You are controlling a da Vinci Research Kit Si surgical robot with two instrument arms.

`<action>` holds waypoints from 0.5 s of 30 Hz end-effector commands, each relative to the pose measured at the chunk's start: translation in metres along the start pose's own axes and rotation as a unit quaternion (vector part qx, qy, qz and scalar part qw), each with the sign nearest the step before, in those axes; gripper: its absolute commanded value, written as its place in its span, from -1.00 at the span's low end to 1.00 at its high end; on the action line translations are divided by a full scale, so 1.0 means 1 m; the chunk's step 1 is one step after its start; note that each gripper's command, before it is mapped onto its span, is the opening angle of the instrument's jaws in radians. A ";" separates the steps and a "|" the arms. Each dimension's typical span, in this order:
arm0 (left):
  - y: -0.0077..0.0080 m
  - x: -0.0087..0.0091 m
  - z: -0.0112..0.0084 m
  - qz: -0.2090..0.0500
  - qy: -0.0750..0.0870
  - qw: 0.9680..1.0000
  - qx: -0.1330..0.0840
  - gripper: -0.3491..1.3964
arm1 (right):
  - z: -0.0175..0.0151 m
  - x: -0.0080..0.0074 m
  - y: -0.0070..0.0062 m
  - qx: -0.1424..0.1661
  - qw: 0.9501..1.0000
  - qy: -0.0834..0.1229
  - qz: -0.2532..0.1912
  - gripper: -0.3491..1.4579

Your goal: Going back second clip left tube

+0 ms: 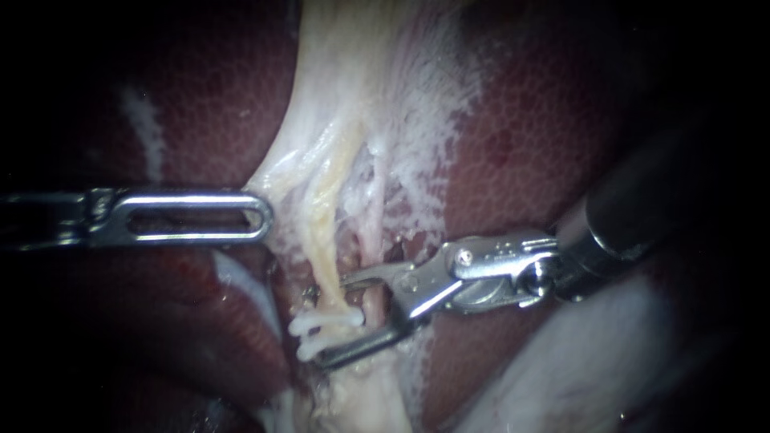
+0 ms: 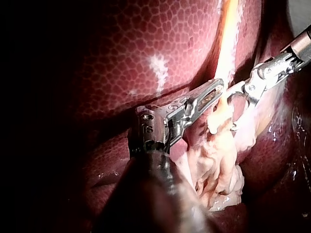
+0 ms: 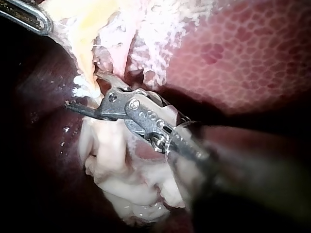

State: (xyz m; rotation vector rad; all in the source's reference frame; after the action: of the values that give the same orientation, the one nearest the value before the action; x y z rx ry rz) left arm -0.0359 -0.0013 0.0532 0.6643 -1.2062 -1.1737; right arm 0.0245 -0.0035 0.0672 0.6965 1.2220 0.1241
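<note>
Closest to the lens sat the dark, blurred shaft of the right instrument [image 1: 330, 322], entering from the right edge and cut off there. Far left, the shaft of the left instrument [image 1: 265, 216] faded into shadow, so only its slotted claw was plain. It lay level, pointing right, closed on the edge of the pale tissue [image 1: 377, 96], with that sheet stretched toward it. Dark red liver [image 1: 545, 120] lay behind on both sides.

Next came the left tube [image 1: 325, 240], a yellowish cord with its long axis running top to bottom in the endoscope view, leaning slightly as it descended. Two white clips crossed it near its lower end, each nearly level and at right angles to the tube. These were the upper clip [image 1: 325, 322] and, just below it, the lower clip [image 1: 313, 349], tilted a little. Below them the tube merged into pale tissue and could not be followed. A pinkish strand [image 1: 367, 244] ran just beside the tube, half hidden.

The right instrument's claw stood wide, pointing left, its halves above and below the upper clip, gripping nothing. The lower clip lay against the lower half; whether they touched I could not tell. In the right wrist view the clips showed only as white flecks beside the claw tip.
</note>
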 end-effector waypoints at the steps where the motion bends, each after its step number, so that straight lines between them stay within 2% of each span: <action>1: 0.0000 0.0000 0.0000 0.000 0.000 1.000 0.000 -1.00 | -0.0003 0.0000 -0.0001 0.001 1.000 0.000 0.000 0.04; 9: 0.0001 0.0000 0.0000 0.000 0.000 1.000 0.000 -1.00 | -0.0043 -0.0008 -0.0013 -0.007 1.000 0.000 -0.003 0.05; 15: 0.0001 0.0001 0.0000 0.000 0.000 1.000 0.000 -1.00 | -0.0088 0.0003 -0.0017 -0.021 1.000 0.002 0.007 0.05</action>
State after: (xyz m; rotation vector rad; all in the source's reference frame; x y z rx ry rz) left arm -0.0359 -0.0014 0.0533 0.6638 -1.2060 -1.1731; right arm 0.0156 -0.0005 0.0641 0.6635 1.2164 0.1720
